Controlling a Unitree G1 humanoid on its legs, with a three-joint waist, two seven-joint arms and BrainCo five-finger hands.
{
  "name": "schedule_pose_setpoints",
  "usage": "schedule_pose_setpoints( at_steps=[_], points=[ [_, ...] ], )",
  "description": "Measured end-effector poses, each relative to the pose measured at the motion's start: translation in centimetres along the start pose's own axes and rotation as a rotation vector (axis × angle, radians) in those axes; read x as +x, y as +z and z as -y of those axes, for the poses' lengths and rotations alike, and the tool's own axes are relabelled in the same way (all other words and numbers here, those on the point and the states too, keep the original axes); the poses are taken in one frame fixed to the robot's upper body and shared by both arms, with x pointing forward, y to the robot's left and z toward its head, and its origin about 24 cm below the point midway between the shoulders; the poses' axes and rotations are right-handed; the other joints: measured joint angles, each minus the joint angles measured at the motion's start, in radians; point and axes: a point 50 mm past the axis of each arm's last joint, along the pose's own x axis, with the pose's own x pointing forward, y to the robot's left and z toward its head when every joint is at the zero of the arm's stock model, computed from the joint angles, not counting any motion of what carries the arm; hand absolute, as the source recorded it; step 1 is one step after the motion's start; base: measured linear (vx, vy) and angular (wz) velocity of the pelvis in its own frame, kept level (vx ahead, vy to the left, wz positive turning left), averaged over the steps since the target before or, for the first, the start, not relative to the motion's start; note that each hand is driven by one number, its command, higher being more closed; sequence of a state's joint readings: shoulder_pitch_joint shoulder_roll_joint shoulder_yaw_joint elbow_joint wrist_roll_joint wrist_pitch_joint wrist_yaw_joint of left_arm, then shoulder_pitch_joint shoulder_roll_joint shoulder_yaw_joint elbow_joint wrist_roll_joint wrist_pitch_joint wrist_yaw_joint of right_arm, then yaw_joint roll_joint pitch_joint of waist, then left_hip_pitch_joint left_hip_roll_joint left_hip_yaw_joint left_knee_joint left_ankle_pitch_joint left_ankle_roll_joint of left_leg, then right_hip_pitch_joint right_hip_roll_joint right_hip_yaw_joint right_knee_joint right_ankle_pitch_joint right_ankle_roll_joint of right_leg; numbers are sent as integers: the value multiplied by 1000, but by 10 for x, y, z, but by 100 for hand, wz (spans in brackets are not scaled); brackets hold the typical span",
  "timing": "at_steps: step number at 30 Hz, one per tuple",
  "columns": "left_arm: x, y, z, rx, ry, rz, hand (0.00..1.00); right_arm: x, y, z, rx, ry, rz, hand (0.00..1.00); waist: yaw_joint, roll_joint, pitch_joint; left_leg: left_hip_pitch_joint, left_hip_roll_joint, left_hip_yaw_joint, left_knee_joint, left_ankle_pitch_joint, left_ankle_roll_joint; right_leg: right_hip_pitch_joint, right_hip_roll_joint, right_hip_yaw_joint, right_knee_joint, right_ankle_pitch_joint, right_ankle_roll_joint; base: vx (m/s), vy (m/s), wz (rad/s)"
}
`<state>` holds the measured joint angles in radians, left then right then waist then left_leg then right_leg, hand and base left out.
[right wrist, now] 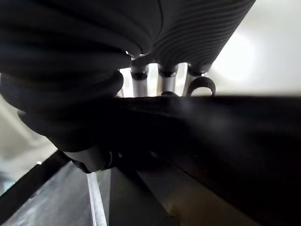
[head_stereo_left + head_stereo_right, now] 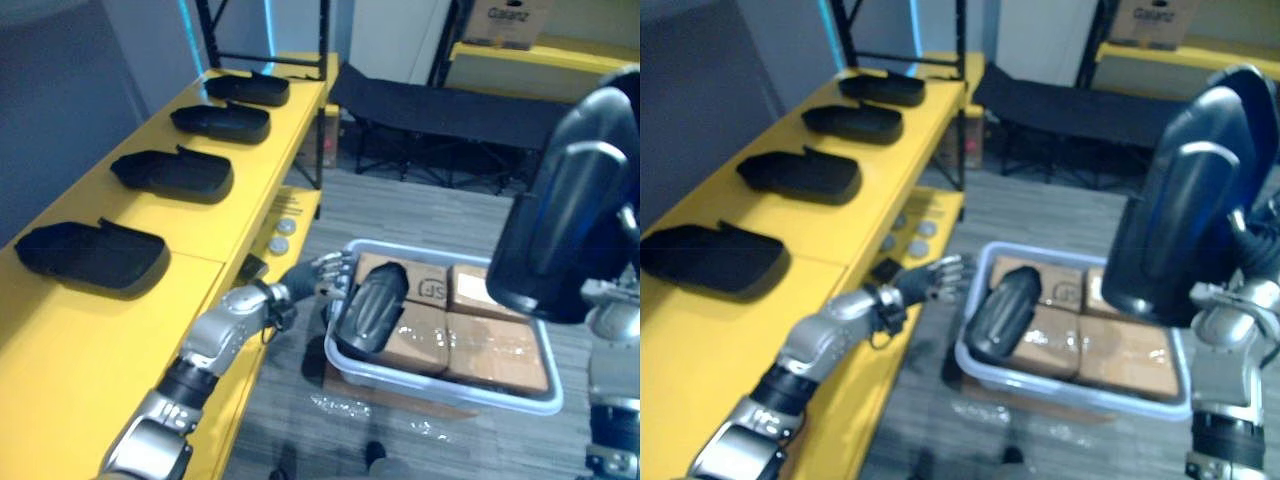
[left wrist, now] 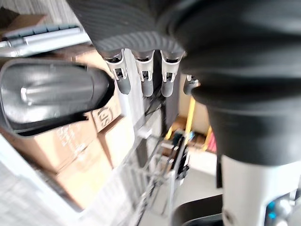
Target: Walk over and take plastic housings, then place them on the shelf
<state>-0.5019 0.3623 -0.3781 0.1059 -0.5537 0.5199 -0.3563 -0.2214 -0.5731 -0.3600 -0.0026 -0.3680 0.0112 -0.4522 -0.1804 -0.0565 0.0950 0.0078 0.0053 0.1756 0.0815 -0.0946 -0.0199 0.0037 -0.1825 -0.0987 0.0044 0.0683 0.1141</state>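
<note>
Several black plastic housings, the nearest (image 2: 92,255) and the one behind it (image 2: 172,172), lie in a row on the yellow shelf (image 2: 250,200) at the left. Another housing (image 2: 372,305) rests in a pale bin (image 2: 440,385) on cardboard boxes (image 2: 500,350). My left hand (image 2: 325,275) reaches to that housing's left side with straight fingers (image 3: 143,80), their tips right beside its end (image 3: 51,94). At the right, a large dark housing (image 2: 575,210) stands upright and raised close to the camera. My right hand's fingers (image 1: 162,77) curl over its edge (image 1: 211,141).
The bin sits on the floor just right of the shelf's front edge. A lower shelf level holds small round parts (image 2: 280,235). A black shelf post (image 2: 322,90) stands at the far end. Behind the bin is a black cot (image 2: 440,105), and beyond it another yellow shelf with a carton (image 2: 505,22).
</note>
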Motion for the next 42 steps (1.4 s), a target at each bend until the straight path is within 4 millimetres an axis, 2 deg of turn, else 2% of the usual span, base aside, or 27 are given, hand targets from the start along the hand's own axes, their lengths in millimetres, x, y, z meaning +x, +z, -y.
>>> schedule_pose_setpoints(
  at_steps=[3, 8, 16, 21, 29, 35, 42],
  points=[
    [2, -5, -2, -49, 7, -41, 0, 0, 9, -4, 19, 48, 61, 100, 0, 1, -1, 10, 1, 0, -12, 11, -3, 1, 3, 1, -2, 1, -2, -1, -7, -1],
    [9, -32, 9, -189, -28, -174, 0, -7, 23, -21, 53, 168, 133, 100, 2, 0, -2, 8, -2, 0, -22, 20, -2, 2, 7, 0, -16, 8, -7, -8, -14, 1],
    [19, -43, 18, -292, 0, -189, 0, -11, 32, -34, 72, 245, 164, 100, 1, 0, -2, 37, -6, -4, -71, 49, -4, 14, 8, -7, -25, 8, -7, 0, 0, 0],
    [23, -38, 18, -290, 39, -128, 0, -14, 33, -40, 81, 283, 164, 100, -2, 0, -2, 57, -10, -5, -116, 73, -4, 16, 8, -10, -29, 8, -6, 0, 0, 0],
    [28, -25, 21, -254, 74, -19, 0, -34, 36, -63, 129, 385, 135, 100, -1, -2, -3, 84, -14, -12, -147, 89, -3, 34, 6, -17, -30, 8, -6, 0, 2, 2],
    [29, -13, 27, -239, 66, 48, 0, -60, 22, -84, 131, 506, 56, 100, 2, -10, -5, 87, -17, -25, -161, 103, -1, 37, 3, -35, -30, 8, -6, -12, 0, 6],
    [32, -9, 34, -247, 40, 72, 0, -71, 17, -91, 125, 551, 31, 100, 4, -11, -5, 96, -17, -29, -162, 105, -2, 50, 3, -40, -32, 8, -5, 0, 0, 0]
  ],
)
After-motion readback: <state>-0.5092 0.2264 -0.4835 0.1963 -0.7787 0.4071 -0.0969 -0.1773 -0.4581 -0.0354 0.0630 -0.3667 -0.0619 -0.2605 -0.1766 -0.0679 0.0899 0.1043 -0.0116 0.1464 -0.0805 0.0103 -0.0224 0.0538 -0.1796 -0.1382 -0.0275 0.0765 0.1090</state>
